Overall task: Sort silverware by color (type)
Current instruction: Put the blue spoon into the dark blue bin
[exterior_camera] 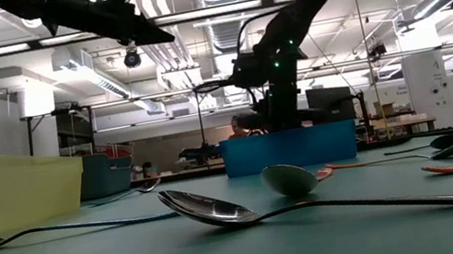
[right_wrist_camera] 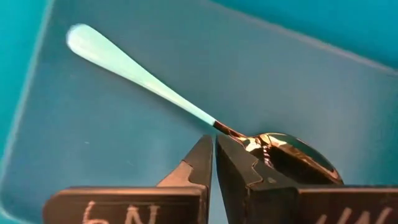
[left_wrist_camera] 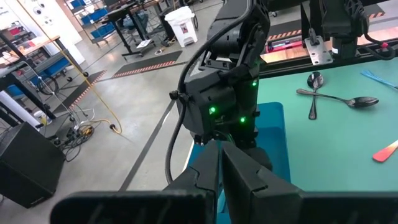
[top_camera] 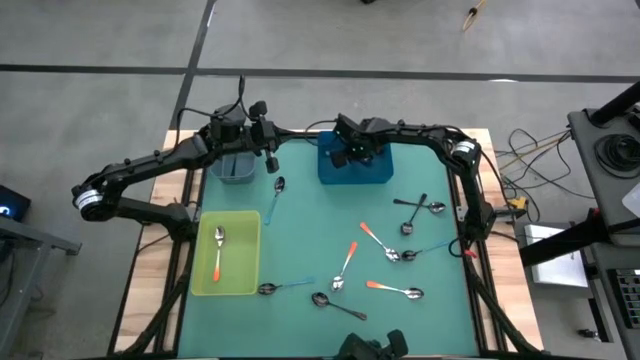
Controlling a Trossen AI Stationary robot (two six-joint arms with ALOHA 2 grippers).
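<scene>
The right gripper [top_camera: 352, 152] is over the blue bin [top_camera: 372, 172] at the back of the worktop [top_camera: 300, 240]. In its wrist view the fingers [right_wrist_camera: 200, 163] are pinched nearly shut at the neck of a light blue spoon [right_wrist_camera: 143, 82], and the spoon looks like it's lying on the bin floor. I honestly can't tell if the fingers have a grip on it or are just closed beside it.

The left gripper [top_camera: 270, 150] hangs near the grey bin [top_camera: 236, 168] at the back left, fingers [left_wrist_camera: 249, 174] closed together with nothing between them.

In the yellow tray [top_camera: 245, 262] at the left there's one orange spoon [top_camera: 218, 255]. A blue spoon [top_camera: 277, 189] sits on the mat just in front of the grey bin.

The rest of the silverware is loose on the right and front of the mat:
- two dark spoons [top_camera: 420, 205] crossed near the right edge
- an orange one [top_camera: 376, 240] and a blue one [top_camera: 428, 248] mid right
- another orange [top_camera: 345, 265] in the middle
- an orange [top_camera: 393, 290] further front
- a blue [top_camera: 285, 287] and a dark one [top_camera: 335, 304] along the front
</scene>
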